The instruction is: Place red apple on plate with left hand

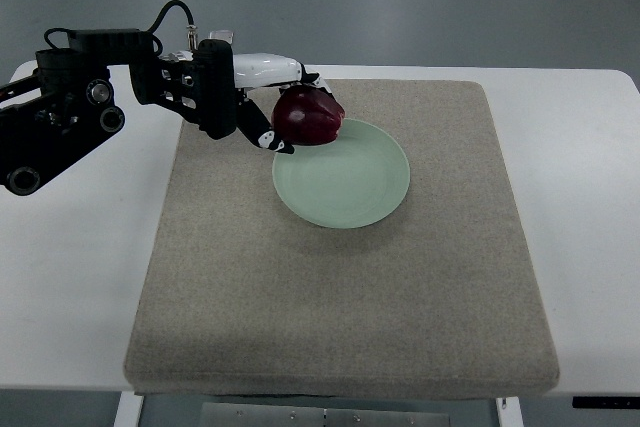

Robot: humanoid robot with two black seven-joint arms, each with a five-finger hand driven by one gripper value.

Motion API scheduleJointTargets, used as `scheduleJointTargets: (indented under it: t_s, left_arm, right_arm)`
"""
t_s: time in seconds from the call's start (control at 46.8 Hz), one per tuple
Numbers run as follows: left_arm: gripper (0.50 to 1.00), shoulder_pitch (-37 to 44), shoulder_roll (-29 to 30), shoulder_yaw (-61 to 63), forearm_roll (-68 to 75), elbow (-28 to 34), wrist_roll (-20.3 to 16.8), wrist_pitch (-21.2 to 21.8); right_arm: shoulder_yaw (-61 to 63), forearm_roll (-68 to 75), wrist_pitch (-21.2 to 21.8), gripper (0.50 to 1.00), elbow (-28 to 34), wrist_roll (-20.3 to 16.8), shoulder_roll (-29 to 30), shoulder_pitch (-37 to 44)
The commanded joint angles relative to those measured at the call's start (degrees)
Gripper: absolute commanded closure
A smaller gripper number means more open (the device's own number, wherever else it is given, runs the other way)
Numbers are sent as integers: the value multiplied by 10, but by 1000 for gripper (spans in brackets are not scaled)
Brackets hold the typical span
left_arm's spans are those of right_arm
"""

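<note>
Left arm (pixel 60 122): black, jointed, entering from the left edge over the white table, reaching rightward onto the mat.
Left hand (pixel 262 102): black palm, white-and-black fingers (pixel 270 139) curled around the red apple, gripping it from the left and from behind; 1 fingertip visible below the fruit, others wrapped over its top.
Red apple (pixel 308 115): dark red, held in the hand at the upper-left rim of the plate, overlapping that rim; impossible to tell whether resting on the plate or hanging just above it.
Plate (pixel 345 182): pale green, round, flat on the mat, slightly above the mat's centre, its surface bare apart from the spot covered by the apple.
Mat (pixel 340 297): grey-beige, rectangular, fabric-like, covering most of the table's middle.
Table (pixel 580 197): white, showing on both sides of the mat.
</note>
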Motion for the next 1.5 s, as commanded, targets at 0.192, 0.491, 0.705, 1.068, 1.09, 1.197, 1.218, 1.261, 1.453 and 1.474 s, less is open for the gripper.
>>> scheduleJointTargets:
  t_s: [0.192, 0.491, 0.705, 1.068, 1.09, 1.197, 1.218, 1.261, 1.453, 1.474]
  left_arm:
    - [1000, 9, -54, 35, 36, 37, 1, 5]
    - [523, 27, -80, 35, 38, 73, 2, 46]
    - [504, 29, -77, 35, 19, 85, 2, 43]
    - [504, -9, -42, 31, -468, 160, 10, 26]
    - [501, -10, -42, 31, -500, 168, 10, 19]
    - [504, -9, -34, 25, -622, 185, 11, -10]
    - [504, -8, -29, 22, -641, 186, 12, -14]
    - [504, -7, -20, 17, -671, 187, 13, -18]
    - [504, -1, 8, -11, -826, 192, 32, -15]
    - [501, 1, 10, -12, -845, 197, 38, -15]
  right_arm:
    - [0, 0, 0, 572, 0, 0, 0, 0]
    - [0, 0, 0, 572, 0, 0, 0, 0]
    - [0, 0, 0, 572, 0, 0, 0, 0]
    - [0, 0, 0, 572, 0, 0, 0, 0]
    - [0, 0, 0, 572, 0, 0, 0, 0]
    - [0, 0, 0, 570, 0, 0, 0, 0]
    - [0, 0, 0, 572, 0, 0, 0, 0]
    - [0, 0, 0, 572, 0, 0, 0, 0]
    - [0, 0, 0, 570, 0, 0, 0, 0]
    - [0, 0, 0, 572, 0, 0, 0, 0]
